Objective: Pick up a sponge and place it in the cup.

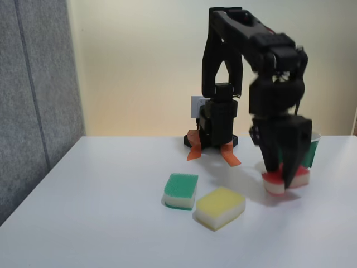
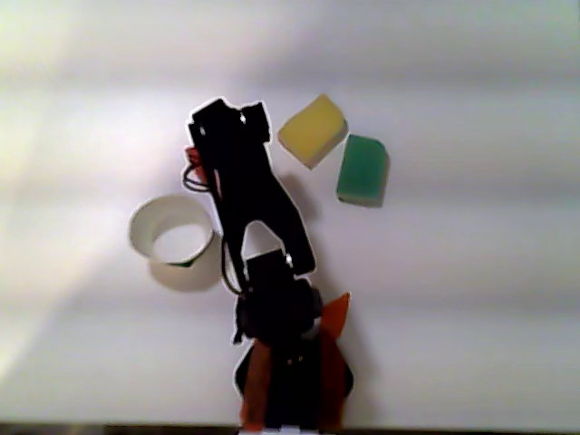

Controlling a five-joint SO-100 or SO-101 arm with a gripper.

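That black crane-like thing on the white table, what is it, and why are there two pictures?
It is a small robot arm with a two-finger gripper at its end. The fixed view looks at it from the front; the other view looks straight down on the same table. On the table lie a green sponge, a yellow sponge and a red sponge, with a paper cup standing beside the arm. In the fixed view the fingers reach down on either side of the red sponge, which sits on the table. Whether they already squeeze it, I cannot tell.
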